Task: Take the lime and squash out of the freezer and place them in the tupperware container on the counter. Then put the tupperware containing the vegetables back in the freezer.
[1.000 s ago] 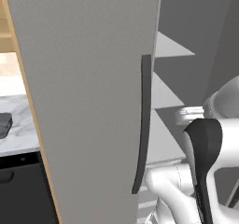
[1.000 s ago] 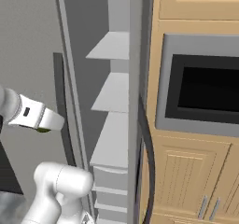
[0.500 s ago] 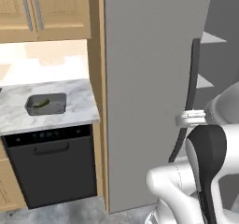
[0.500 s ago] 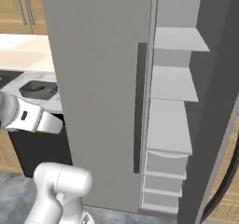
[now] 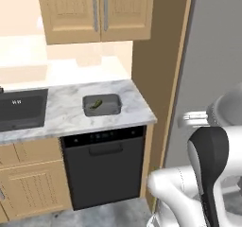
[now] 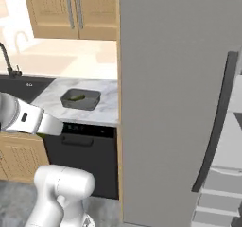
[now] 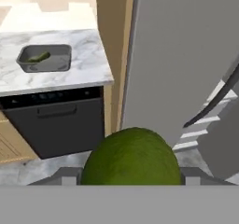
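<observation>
- In the hand view the lime bulges large and dark green at the bottom centre of the frame, right where the finger tips rise. I judge the gripper is clamped on it, as the fingers themselves show as grey shapes on either side of it.
- The tupperware container sits in the upper left of the hand view, on the marble counter above the black dishwasher. It is well apart from the hand, up and to the left in that frame.
- The squash already lies inside the tray, a light green sliver with its long axis running roughly along the tray's longer side. In the left base view it shows as a short slanted piece in the container, at the centre of the frame.
- In the right base view the container is at centre left, and the arm's white forearm crosses the left edge just below it.
- The freezer door fills the right half of that view, its dark handle at the far right, with pale shelves beyond.
- The coming move looks like a carry toward the tray, and the free space beside the squash is the spot to aim for.
- Judged from this, one vegetable is in and the second is on its way.
</observation>
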